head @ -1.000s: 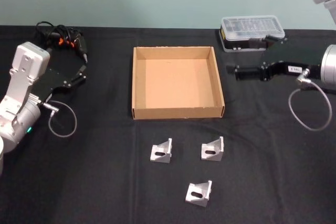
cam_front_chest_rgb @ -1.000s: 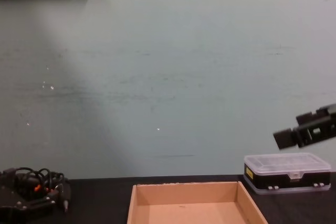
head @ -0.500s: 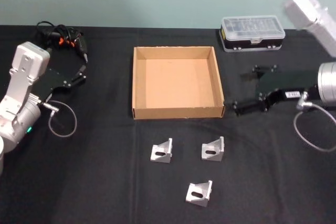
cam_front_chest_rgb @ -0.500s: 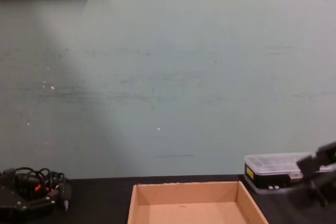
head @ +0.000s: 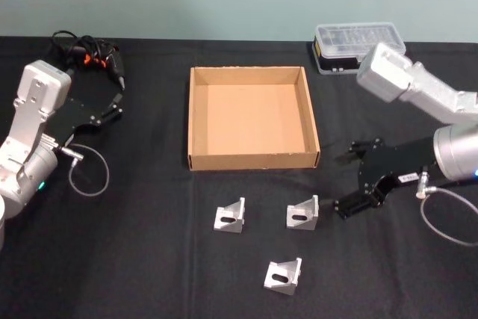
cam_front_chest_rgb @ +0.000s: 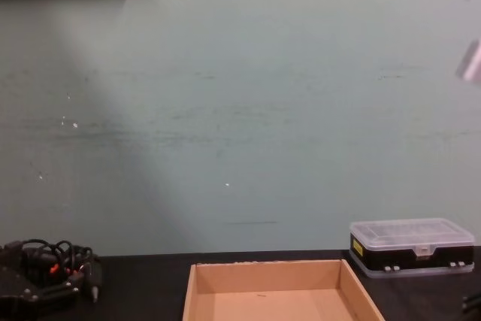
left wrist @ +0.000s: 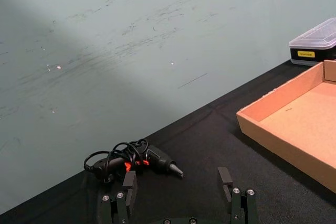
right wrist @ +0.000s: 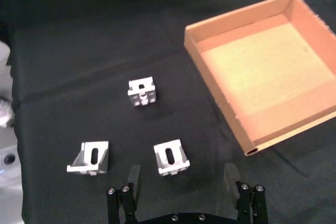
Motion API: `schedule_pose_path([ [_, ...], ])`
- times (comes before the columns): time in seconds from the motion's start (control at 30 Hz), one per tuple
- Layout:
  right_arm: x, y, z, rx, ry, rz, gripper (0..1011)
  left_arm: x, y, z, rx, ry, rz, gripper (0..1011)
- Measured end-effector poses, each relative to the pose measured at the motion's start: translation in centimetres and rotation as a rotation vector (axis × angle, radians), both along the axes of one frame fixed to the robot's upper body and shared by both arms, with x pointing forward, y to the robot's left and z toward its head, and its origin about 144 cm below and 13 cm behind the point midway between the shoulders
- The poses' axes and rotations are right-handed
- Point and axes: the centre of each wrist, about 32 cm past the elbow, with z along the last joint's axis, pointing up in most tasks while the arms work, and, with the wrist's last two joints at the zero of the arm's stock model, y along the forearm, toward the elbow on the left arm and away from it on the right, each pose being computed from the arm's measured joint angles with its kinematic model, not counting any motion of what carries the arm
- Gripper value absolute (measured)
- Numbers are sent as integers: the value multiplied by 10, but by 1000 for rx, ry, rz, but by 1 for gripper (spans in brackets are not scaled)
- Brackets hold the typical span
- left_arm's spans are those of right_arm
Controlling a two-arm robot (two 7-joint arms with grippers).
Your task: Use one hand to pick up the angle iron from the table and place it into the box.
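Three silver angle irons lie on the black table [head: 149, 259] in front of the box: one on the left [head: 230, 215], one on the right [head: 302, 212], one nearest me [head: 283, 275]. The tan box [head: 254, 160] sits mid-table with nothing in it. My right gripper [head: 349, 178] is open, just right of the right angle iron and not touching it. In the right wrist view that angle iron [right wrist: 171, 157] lies just ahead of the open right gripper [right wrist: 181, 174], with the box [right wrist: 262, 66] beyond. My left gripper [head: 116, 102] rests open at the far left.
A clear-lidded plastic case [head: 358, 46] stands behind the box on the right. A black tool with coiled cables [head: 89, 54] lies at the back left, ahead of the left gripper [left wrist: 177, 179]. A cable loop hangs beside each arm.
My right arm has swung from beside the plastic case toward the front and come down past the box's right corner to beside the right angle iron. The left arm and the angle irons have not moved.
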Motion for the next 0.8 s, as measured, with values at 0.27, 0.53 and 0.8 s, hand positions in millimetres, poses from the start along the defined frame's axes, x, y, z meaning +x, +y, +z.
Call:
schedule_pose_path([
  [0.27, 4, 5, -9, -40, 21, 21, 1003, 0, 0, 0, 0, 0, 0, 1000],
  [0.53, 10, 10, -17, -95, 51, 29, 1002, 0, 0, 0, 0, 0, 0, 1000],
  [0.8, 15, 14, -21, -138, 61, 42, 1003, 0, 0, 0, 0, 0, 0, 1000],
])
